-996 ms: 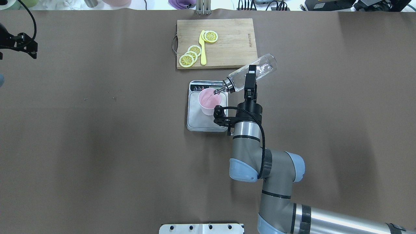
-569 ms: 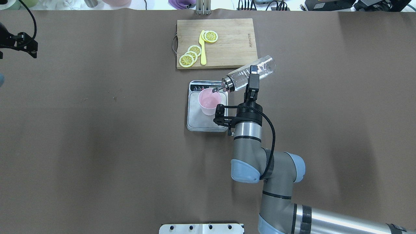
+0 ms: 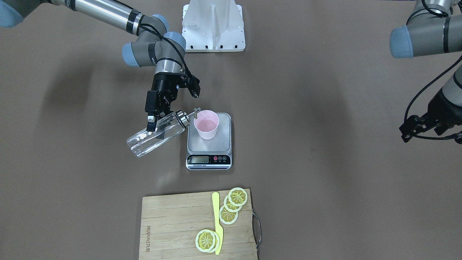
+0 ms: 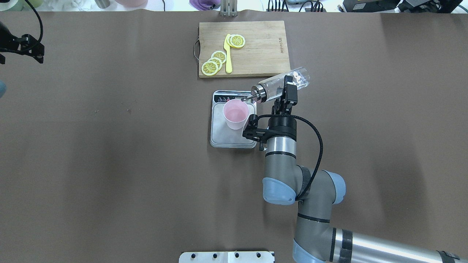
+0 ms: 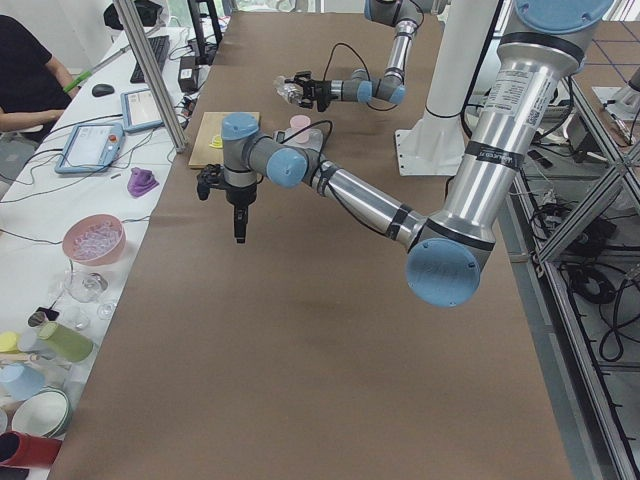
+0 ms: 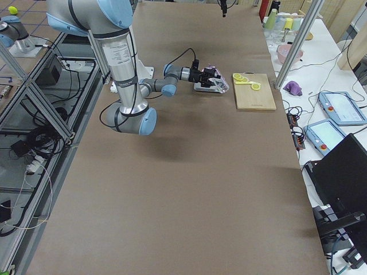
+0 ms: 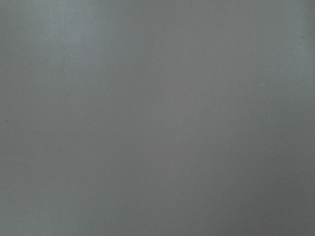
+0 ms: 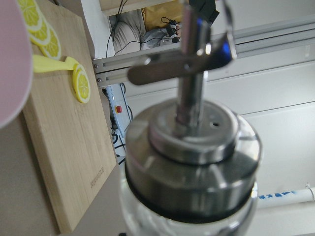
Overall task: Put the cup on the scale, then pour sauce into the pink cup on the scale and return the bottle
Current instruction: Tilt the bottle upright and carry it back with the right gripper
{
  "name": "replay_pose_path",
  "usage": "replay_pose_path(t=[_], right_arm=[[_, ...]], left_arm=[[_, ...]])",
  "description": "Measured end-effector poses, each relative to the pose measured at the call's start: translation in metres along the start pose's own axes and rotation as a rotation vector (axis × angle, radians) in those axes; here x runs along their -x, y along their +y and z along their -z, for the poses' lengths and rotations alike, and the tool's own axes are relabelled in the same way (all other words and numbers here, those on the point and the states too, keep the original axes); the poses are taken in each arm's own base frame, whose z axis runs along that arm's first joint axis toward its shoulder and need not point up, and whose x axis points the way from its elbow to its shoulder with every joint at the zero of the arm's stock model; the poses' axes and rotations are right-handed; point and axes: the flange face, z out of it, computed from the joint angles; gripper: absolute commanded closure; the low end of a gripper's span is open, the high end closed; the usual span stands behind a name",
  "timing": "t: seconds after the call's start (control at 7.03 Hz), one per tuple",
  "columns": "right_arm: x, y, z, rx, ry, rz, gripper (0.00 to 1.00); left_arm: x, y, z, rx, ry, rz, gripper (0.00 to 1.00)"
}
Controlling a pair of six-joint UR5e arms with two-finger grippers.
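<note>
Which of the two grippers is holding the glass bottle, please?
The right gripper, clamped on the tilted bottle by the scale; the left gripper hangs empty, far away.

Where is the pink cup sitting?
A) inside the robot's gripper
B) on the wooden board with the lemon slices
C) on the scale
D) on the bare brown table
C: the cup stands upright on the scale's silver top, next to the tilted bottle held in the right gripper.
</note>
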Motion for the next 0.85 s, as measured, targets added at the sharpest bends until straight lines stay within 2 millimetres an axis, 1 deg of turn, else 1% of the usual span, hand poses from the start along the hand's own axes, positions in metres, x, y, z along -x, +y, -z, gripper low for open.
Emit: replay_pose_path(t=[0.28, 0.57, 0.85], right_arm=[[-0.015, 0.005, -0.011, 0.001, -0.036, -0.102, 0.94], [-0.026, 0.024, -0.03, 0.001, -0.066, -0.197, 0.95], [-0.037, 0.051, -0.056, 0.027, -0.103, -0.327, 0.95]], left_arm=[[-0.003, -0.001, 0.004, -0.009, 0.006, -0.006, 0.01], [-0.007, -0.002, 0.007, -0.022, 0.015, -0.014, 0.01], [-0.013, -0.004, 0.014, -0.037, 0.027, -0.018, 0.01]])
